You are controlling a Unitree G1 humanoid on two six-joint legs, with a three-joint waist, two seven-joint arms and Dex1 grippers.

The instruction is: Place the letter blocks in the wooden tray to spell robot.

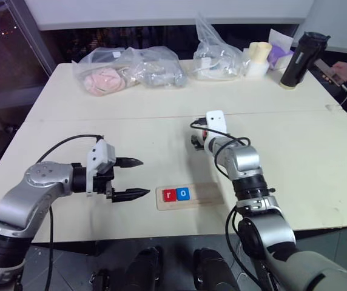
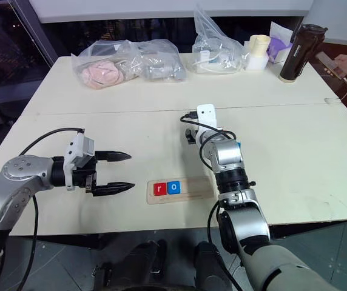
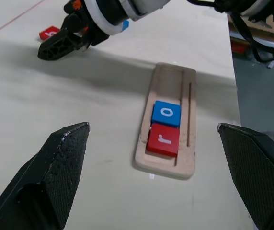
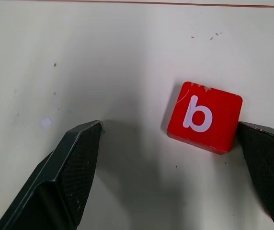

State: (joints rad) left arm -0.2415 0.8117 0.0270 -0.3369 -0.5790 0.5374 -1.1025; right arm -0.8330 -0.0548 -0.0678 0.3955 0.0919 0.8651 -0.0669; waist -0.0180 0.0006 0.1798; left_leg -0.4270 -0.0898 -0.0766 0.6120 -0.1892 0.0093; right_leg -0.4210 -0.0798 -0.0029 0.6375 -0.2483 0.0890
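Across the pale worktop (image 1: 101, 121), near its front edge, lying flat: the wooden tray (image 1: 207, 193), slot filled from its left end with a red r block (image 1: 169, 194) and, touching that, a blue o block (image 1: 183, 194), the rest of the slot bare. Off to the left of the tray and just short of it, held above the surface: left gripper (image 1: 140, 177), jaws spread wide, nothing between them. Beyond the tray, further out on the worktop: right gripper (image 4: 168, 127), tilted down and low over the surface, jaws likewise wide and empty, straddling a red b block (image 4: 204, 116) lying flat, letter up, slightly askew, just beside one finger (image 4: 266, 158) and apart from the other. Judged the pickup of the third letter, with two of five already seated. Calls next for a small sideways shift to centre the block between the fingers, then lowering until the pads flank its edges, closing, lifting clear, carrying back to the tray and setting down in the slot touching the o, letter squared to match its neighbours. Second o and the t not made out from here
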